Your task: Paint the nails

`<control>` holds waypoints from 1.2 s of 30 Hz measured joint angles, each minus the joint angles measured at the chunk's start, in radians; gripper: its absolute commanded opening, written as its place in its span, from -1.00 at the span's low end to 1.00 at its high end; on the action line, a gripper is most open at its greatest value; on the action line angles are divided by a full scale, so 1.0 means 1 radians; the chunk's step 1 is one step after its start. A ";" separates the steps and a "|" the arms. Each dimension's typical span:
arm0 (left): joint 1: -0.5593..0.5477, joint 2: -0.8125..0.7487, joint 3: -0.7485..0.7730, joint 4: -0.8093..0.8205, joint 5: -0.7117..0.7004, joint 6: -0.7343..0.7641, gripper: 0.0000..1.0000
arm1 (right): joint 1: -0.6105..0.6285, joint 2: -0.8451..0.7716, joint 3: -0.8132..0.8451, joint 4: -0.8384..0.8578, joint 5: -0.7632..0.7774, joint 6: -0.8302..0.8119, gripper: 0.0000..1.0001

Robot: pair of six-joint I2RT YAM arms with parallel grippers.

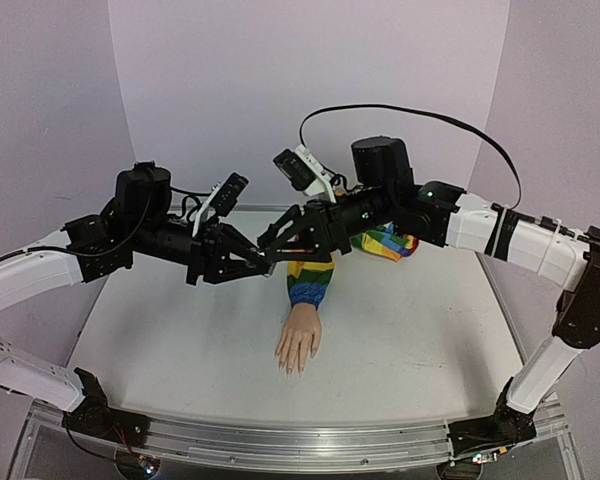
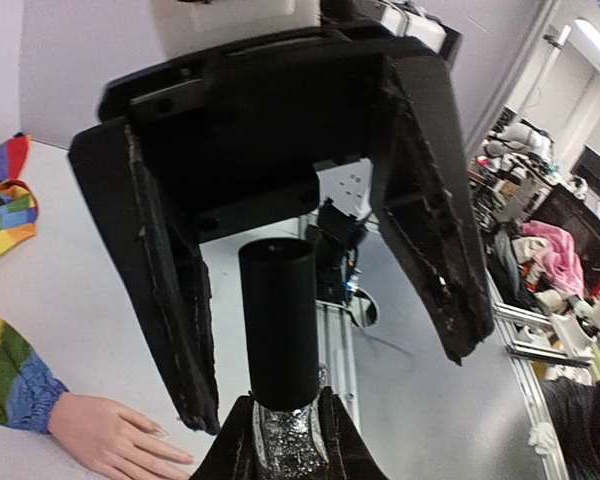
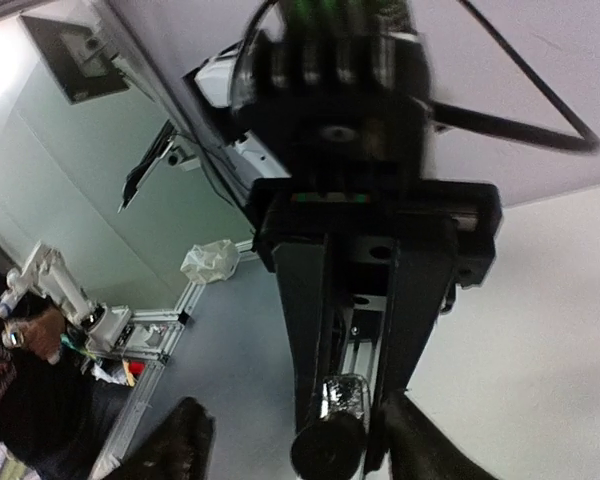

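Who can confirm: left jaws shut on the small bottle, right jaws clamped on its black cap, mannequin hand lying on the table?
One detail is off. The right gripper is not clamped on the black cap: the left wrist view shows its jaws open on either side, clear of it. The left gripper is shut on the small bottle, and the mannequin hand lies on the table.

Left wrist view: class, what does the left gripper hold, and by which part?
Left gripper clamps the small glittery bottle by its body, below the black cylindrical cap.
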 measured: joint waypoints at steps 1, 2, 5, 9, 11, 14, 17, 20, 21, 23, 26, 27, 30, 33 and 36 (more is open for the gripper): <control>0.002 -0.007 -0.007 0.002 -0.042 0.004 -1.00 | -0.001 -0.008 -0.003 -0.006 0.034 0.002 0.69; 0.003 -0.013 -0.009 0.007 -0.089 0.010 -1.00 | -0.003 -0.017 -0.010 -0.011 0.067 0.006 0.77; 0.002 -0.030 -0.012 0.022 -0.259 0.027 -1.00 | -0.005 -0.051 -0.042 -0.027 0.166 0.019 0.90; -0.010 -0.040 -0.014 0.022 -0.470 0.049 -1.00 | -0.006 -0.079 -0.054 -0.044 0.324 0.062 0.85; -0.029 -0.040 -0.014 0.020 -0.558 0.071 -1.00 | -0.006 -0.083 -0.051 -0.048 0.423 0.098 0.79; -0.063 -0.040 -0.014 0.021 -0.646 0.101 -1.00 | -0.002 -0.082 -0.044 -0.063 0.518 0.130 0.57; -0.088 -0.031 -0.014 0.021 -0.710 0.124 -1.00 | 0.006 -0.070 0.001 -0.083 0.623 0.175 0.24; -0.101 -0.018 -0.014 0.021 -0.760 0.135 -1.00 | 0.013 -0.045 0.066 -0.090 0.693 0.216 0.12; -0.105 -0.013 -0.014 0.021 -0.776 0.138 -1.00 | 0.016 -0.034 0.089 -0.091 0.709 0.227 0.08; -0.111 -0.004 -0.013 0.021 -0.804 0.145 -1.00 | 0.021 -0.011 0.127 -0.104 0.737 0.243 0.04; -0.118 0.008 -0.013 0.020 -0.827 0.153 -1.00 | 0.030 0.019 0.157 -0.116 0.755 0.259 -0.14; -0.120 0.011 -0.011 0.020 -0.830 0.153 -1.00 | 0.032 0.029 0.160 -0.119 0.756 0.264 -0.21; -0.125 0.020 -0.007 0.021 -0.842 0.153 -1.00 | 0.035 0.054 0.160 -0.136 0.761 0.272 -0.39; -0.125 0.022 -0.006 0.020 -0.848 0.153 -1.00 | 0.036 0.069 0.160 -0.148 0.760 0.278 -0.69; -0.126 0.023 -0.006 0.019 -0.847 0.153 -1.00 | 0.037 0.068 0.160 -0.144 0.746 0.266 -1.00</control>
